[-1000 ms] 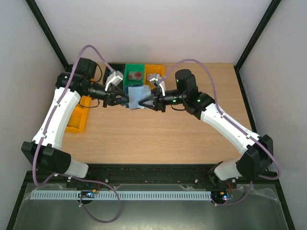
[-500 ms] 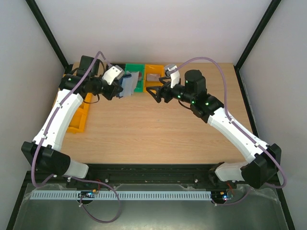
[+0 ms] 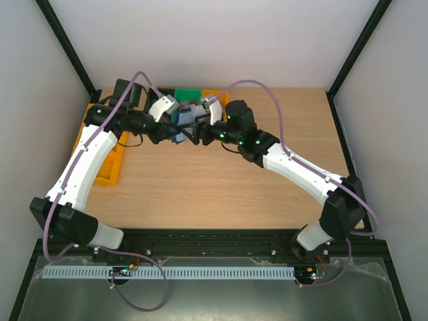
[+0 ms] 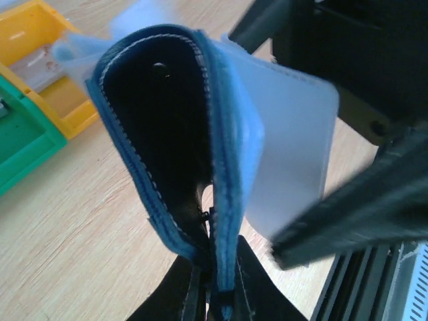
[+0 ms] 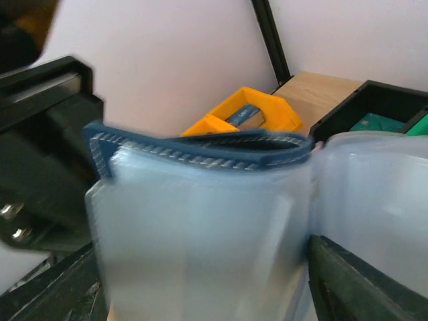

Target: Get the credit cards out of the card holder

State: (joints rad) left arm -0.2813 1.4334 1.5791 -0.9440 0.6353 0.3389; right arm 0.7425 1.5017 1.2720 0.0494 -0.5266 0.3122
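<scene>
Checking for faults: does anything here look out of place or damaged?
Nothing looks damaged or spilled. The card holder is off the table, pinched in the left gripper, its pale pocket splayed inside the right gripper.

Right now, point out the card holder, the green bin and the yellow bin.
card holder (image 4: pixel 164 154): left wrist view, navy outer face.
green bin (image 4: pixel 25 142): left wrist view, side wall.
yellow bin (image 4: pixel 72 114): left wrist view, near corner wall.

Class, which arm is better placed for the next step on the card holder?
Right. The left claw is shut on the card holder; the open right claw straddles its pale pockets.
</scene>
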